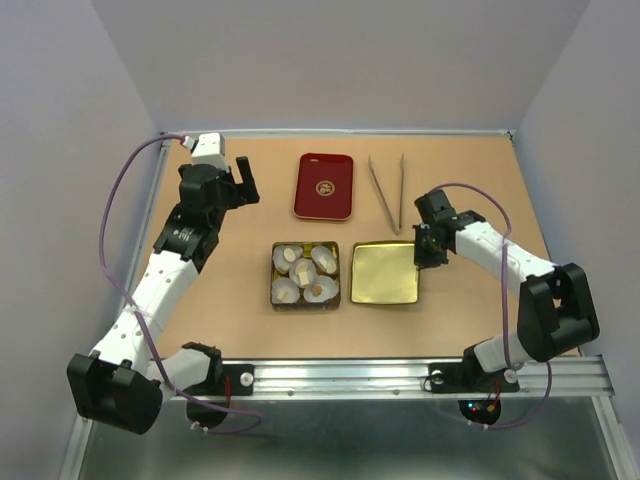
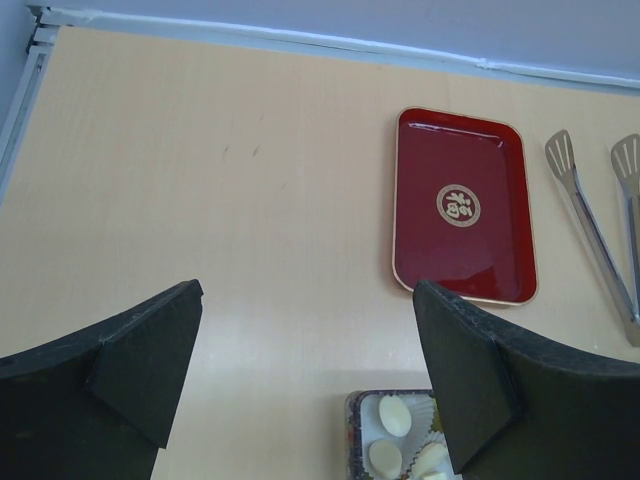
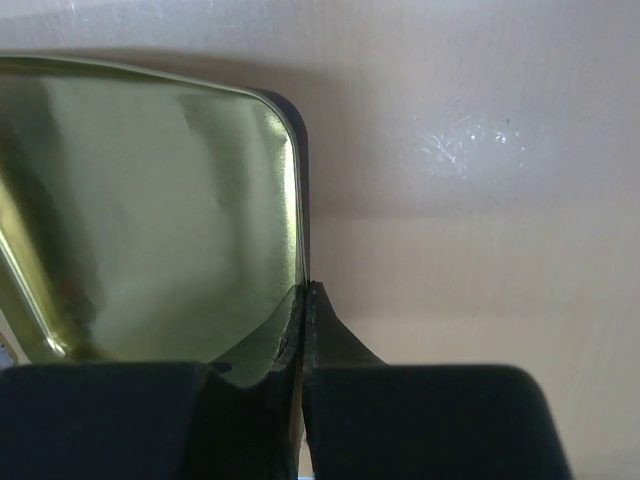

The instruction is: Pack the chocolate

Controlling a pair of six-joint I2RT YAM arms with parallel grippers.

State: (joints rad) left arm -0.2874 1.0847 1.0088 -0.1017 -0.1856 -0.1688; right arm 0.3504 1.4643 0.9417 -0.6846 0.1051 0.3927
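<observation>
The chocolate (image 1: 303, 267), small cream-white and light brown pieces, sits in white paper cups inside a dark square box (image 1: 275, 272) at the table's middle. Part of it shows in the left wrist view (image 2: 395, 416). A gold lid (image 1: 385, 272) lies just right of the box. My right gripper (image 1: 428, 250) is shut on the lid's right edge; in the right wrist view the fingertips (image 3: 308, 300) pinch the rim of the lid (image 3: 150, 220). My left gripper (image 1: 240, 180) is open and empty, held above the table beyond and left of the box (image 2: 308, 330).
A red lacquer tray (image 1: 324, 185) lies behind the box and also shows in the left wrist view (image 2: 463, 205). Long metal tweezers (image 1: 385, 190) lie to its right (image 2: 590, 235). Walls close the table on three sides.
</observation>
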